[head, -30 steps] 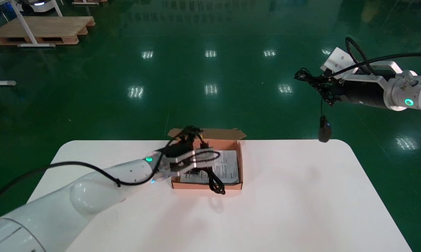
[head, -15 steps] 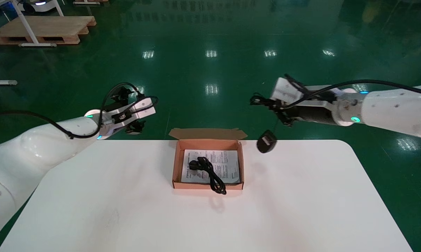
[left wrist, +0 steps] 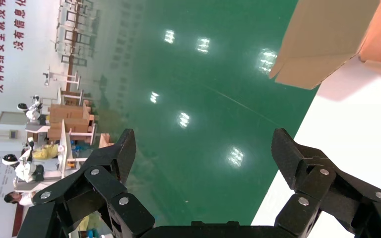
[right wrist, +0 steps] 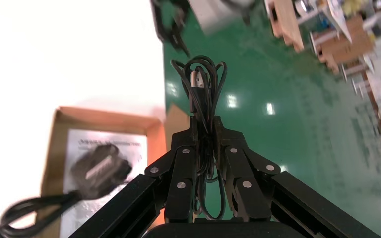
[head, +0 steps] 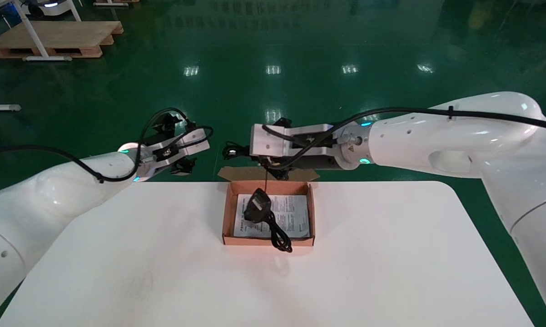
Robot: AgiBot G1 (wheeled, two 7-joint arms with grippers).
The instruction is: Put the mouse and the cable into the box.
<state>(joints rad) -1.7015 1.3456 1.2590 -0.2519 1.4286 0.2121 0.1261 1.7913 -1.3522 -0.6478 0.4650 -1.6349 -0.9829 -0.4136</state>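
Over box (head: 228,213), right gripper (right wrist: 206,130) clamping bundled cord (right wrist: 206,84), black mouse (head: 256,206) dangling, perhaps touching cable (head: 280,236), left gripper (left wrist: 206,144) spread.

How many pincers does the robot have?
2. The left pincer hangs open near the table's far edge, left of the box. The right pincer is above the box's far side, shut on a bundled cord, the mouse dangling over the box.
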